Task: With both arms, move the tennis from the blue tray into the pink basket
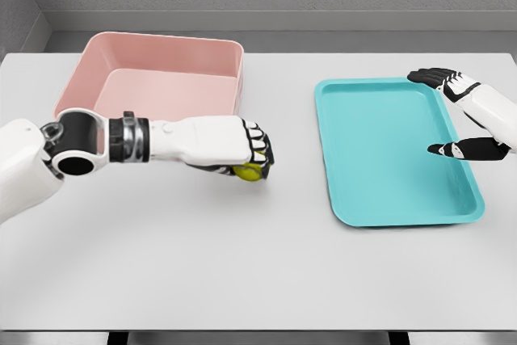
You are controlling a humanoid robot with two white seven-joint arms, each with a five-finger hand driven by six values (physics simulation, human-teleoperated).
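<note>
The small yellow-green tennis ball (248,172) is out of the flat turquoise-blue plastic tray (397,151) and sits in the left hand (242,148), whose white-and-black fingers are curled over it from above so that only its lower edge peeps out beneath them. That hand hangs low over the white tabletop (258,272), between the two containers — the rectangular pink plastic basket (153,74) lies just beyond it and a little toward its own arm's side, the tray well off to its far side. The right hand (460,115) holds nothing: its fingers are spread and relaxed over the tray's outer rim, thumb pointing in across the bare tray floor. So, by my reading, the pick-up from the tray is done and the ball is with the arm nearer the basket; what is left is to carry it up over the basket wall and let go inside. No brand, label or lettering can be read on anything here — ball, tray, basket and arms all show plain.
</note>
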